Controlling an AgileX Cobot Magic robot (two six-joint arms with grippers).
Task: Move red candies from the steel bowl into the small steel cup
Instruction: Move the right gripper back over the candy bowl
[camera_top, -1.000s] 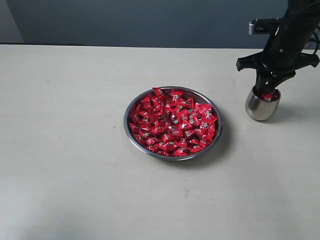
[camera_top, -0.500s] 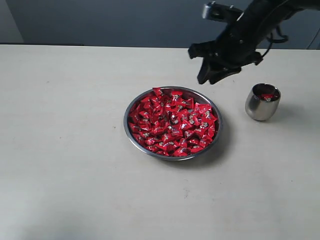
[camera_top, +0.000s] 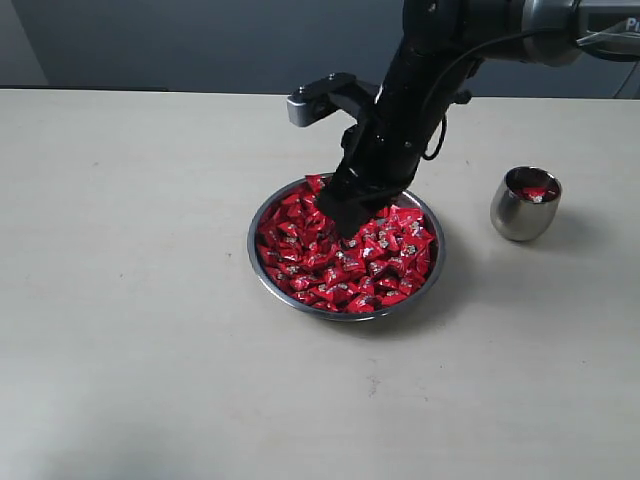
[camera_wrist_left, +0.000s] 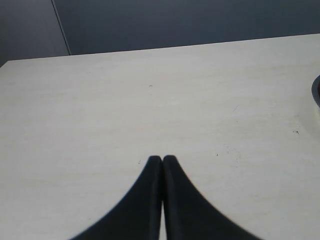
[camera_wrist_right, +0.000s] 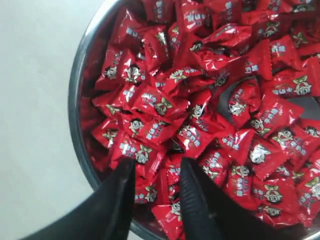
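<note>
The steel bowl (camera_top: 262, 262) sits mid-table, heaped with red candies (camera_top: 390, 262). My right gripper (camera_top: 349, 226) reaches from the upper right over the bowl's far middle, its tips still above the candies. The right wrist view shows that gripper (camera_wrist_right: 156, 165) open, its two black fingers (camera_wrist_right: 192, 190) above the candies (camera_wrist_right: 235, 107) near the bowl's rim (camera_wrist_right: 76, 125), nothing pinched. At the right stands the small steel cup (camera_top: 522, 212) with a red candy (camera_top: 537, 193) inside. My left gripper (camera_wrist_left: 162, 159) is shut and empty above bare table, out of the exterior view.
The pale table (camera_top: 130, 300) spreads wide round the bowl. A dark wall runs along the table's far edge. The right arm (camera_top: 440, 60) crosses above the space between bowl and cup.
My right gripper rose from the cup, leaving a candy in it. It swung left across the table and came over the bowl's candies.
</note>
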